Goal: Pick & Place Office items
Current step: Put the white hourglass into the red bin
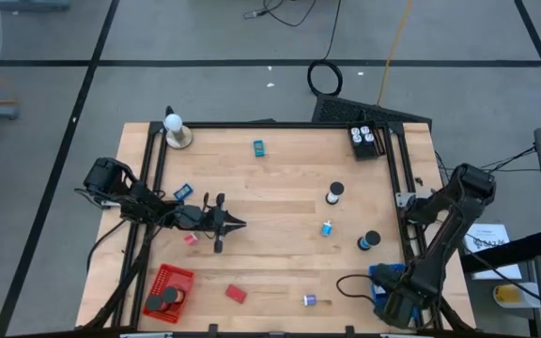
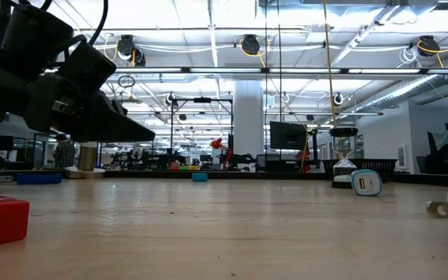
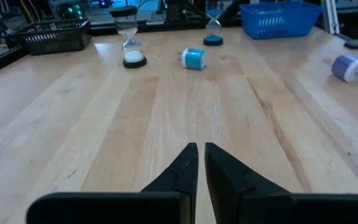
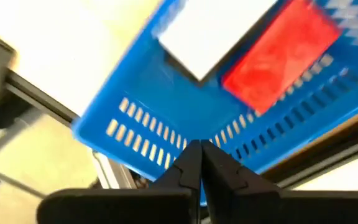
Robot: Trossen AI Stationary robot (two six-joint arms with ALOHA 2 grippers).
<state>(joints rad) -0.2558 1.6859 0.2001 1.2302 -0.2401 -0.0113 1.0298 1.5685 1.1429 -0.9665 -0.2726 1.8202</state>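
Note:
Small office items lie scattered on the wooden table: a blue block, a white hourglass piece, a blue and white plug, a red block and a purple bit. My left gripper is shut and empty, held low over the table's middle left, pointing toward the right side. My right gripper is shut and empty, pointing down above the blue basket at the near right corner. In that basket lie a white block and a red block.
A red basket holding black discs stands at the near left. A black basket sits at the far right corner, and a white ball on a tan base at the far left. A dark frame borders the table.

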